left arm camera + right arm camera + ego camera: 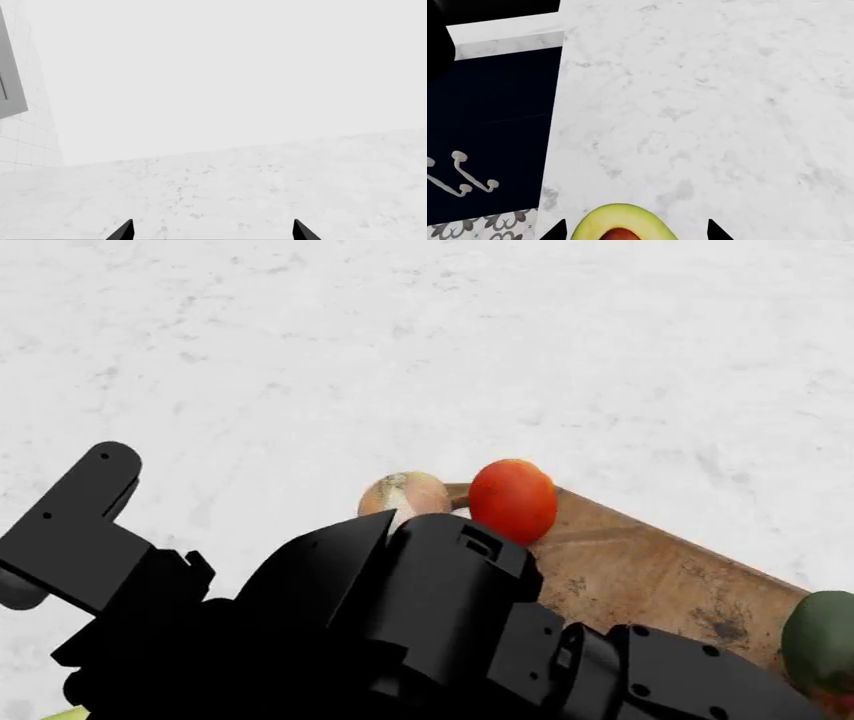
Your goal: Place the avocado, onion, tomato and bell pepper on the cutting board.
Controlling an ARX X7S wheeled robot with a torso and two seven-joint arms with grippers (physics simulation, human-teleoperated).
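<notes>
The right pincer (635, 231) is hanging spread around the avocado (622, 222), which is lying cut face up on the tabletop (707, 100) near its edge. The half is probably light, slick-skinned and soft, so gripping across the skin sides looks safest. The tomato (513, 499) is sitting on the cutting board (641, 575), the onion (403, 496) touching its end. The left pincer (212, 231) is spread, holding nothing.

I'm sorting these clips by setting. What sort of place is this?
Most likely a simulated kitchen: a white marble countertop with a wooden cutting board holding a tomato, dark cabinet fronts below, and a white tiled wall.
</notes>
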